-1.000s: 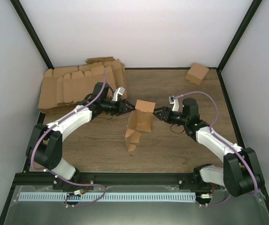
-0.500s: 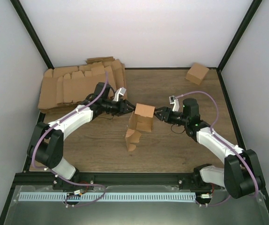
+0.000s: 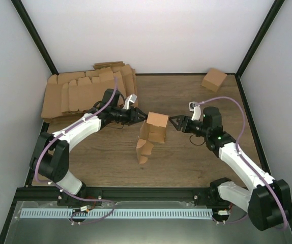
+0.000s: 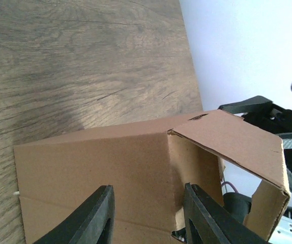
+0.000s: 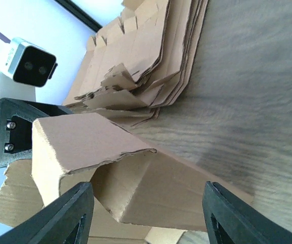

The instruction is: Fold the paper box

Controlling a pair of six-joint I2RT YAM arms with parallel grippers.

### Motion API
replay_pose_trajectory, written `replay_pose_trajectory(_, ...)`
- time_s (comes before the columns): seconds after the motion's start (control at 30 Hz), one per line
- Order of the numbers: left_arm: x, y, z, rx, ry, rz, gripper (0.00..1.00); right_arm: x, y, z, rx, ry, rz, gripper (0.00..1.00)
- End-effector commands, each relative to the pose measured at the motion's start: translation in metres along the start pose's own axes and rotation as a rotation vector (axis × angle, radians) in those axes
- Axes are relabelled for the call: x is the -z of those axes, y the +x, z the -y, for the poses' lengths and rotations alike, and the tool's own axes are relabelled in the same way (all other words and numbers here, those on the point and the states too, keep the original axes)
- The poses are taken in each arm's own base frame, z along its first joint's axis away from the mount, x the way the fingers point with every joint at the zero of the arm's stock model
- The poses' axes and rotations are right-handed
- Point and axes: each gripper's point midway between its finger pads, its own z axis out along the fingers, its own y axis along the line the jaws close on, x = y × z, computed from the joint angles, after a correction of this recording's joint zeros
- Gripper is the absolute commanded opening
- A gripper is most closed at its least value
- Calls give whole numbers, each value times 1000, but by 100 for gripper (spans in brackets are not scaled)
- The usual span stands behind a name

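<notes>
No readable text, label, brand or number shows on anything.

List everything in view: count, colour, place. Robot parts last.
paper box: one, brown, mid-table between the grippers, partly formed, flaps loose at its near end
pile of cardboard blanks: one stack, brown, far left of the table
small carton: one, brown, far right corner
table: one, wood-grain brown, under everything
walls: white, with black frame posts, on three sides
rail: one, pale perforated strip, near edge below the arm bases
left gripper: one, black, against the box's left side; grip unclear
right gripper: one, black, open, close by the box's right side
</notes>
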Motion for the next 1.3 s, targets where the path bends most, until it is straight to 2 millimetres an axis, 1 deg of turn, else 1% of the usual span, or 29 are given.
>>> replay_pose_trajectory(0.0, -2, -7, 7, -38, 18, 8, 40, 25, -34, -8, 175, 94, 127, 63)
replay_pose_trajectory(0.13, -2, -7, 8, -39, 16, 6, 40, 45, -65, -31, 344, 139, 264, 65)
replay_pose_trajectory(0.23, -1, -7, 8, -39, 10, 2, 40, 50, -87, -52, 440, 132, 363, 77)
replay_pose_trajectory(0.27, -1, -7, 8, -40, 8, 0, 40, 47, -91, -59, 471, 119, 373, 80)
replay_pose_trajectory(0.33, -1, -6, 9, -42, 7, -6, 40, 38, -98, -76, 550, 90, 364, 81)
replay_pose_trajectory(0.4, 0, -5, 8, -42, 2, -12, 40, 24, -98, -92, 663, 46, 306, 76)
replay_pose_trajectory(0.47, 0, -5, 8, -44, 1, -13, 40, 10, -99, -100, 746, 39, 231, 70)
replay_pose_trajectory(0.5, 0, -4, 7, -44, 1, -16, 40, 3, -98, -100, 771, 44, 188, 67)
replay_pose_trajectory(0.53, -1, -3, 8, -43, 2, -18, 39, 0, -103, -104, 787, 48, 168, 66)
replay_pose_trajectory(0.63, -1, -3, 7, -42, 4, -22, 39, -10, -95, -102, 789, 56, 90, 65)
replay_pose_trajectory(0.8, -1, -1, 7, -45, 5, -30, 39, -15, -73, -108, 852, 34, 15, 62)
replay_pose_trajectory(0.87, -1, 0, 6, -43, 4, -34, 39, -16, -62, -107, 890, 42, -31, 62)
replay_pose_trajectory(0.97, -2, 1, 5, -43, 3, -36, 39, -19, -48, -103, 915, 47, -97, 63)
replay_pose_trajectory(1.07, -1, 1, 5, -43, 3, -37, 39, -22, -37, -105, 892, 4, -148, 66)
replay_pose_trajectory(1.17, 0, 1, 7, -48, 5, -36, 39, -26, -30, -97, 862, 13, -181, 64)
replay_pose_trajectory(1.27, 0, 1, 8, -51, 6, -36, 39, -35, -18, -82, 861, 38, -232, 57)
